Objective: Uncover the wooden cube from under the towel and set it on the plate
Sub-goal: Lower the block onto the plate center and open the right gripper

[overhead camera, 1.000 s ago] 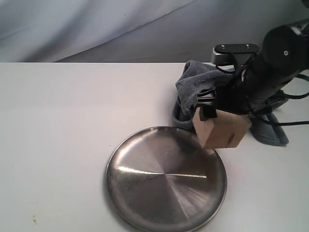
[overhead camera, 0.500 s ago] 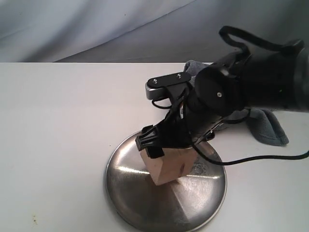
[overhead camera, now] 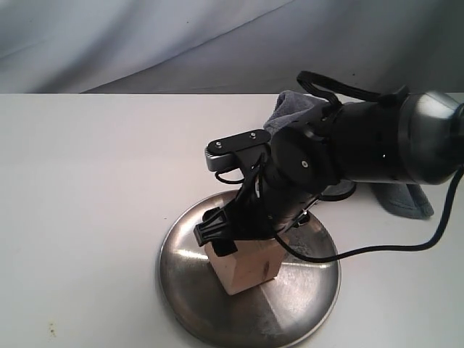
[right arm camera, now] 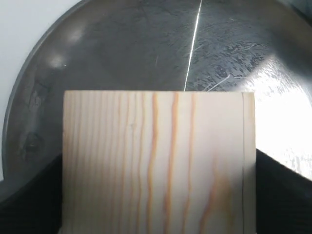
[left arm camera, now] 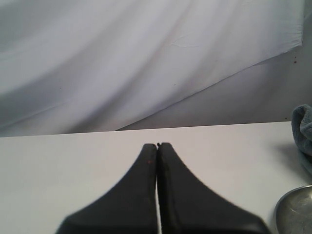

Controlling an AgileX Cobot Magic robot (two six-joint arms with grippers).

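The pale wooden cube is over the middle of the shiny steel plate, its underside at or just above the plate's surface. My right gripper comes down from the right and is shut on the cube, with a black finger on each side. The grey-blue towel lies bunched behind the arm at the back right, mostly hidden by it. My left gripper hangs shut and empty over bare table; it does not show in the exterior view.
The white table stretches to the left of the plate. A grey cloth backdrop hangs behind the table's far edge. A black cable trails from the right arm over the plate's right rim.
The right arm has carried the cube from beside the towel leftwards and down over the plate's middle, then lowered it a little further. The towel stayed behind.
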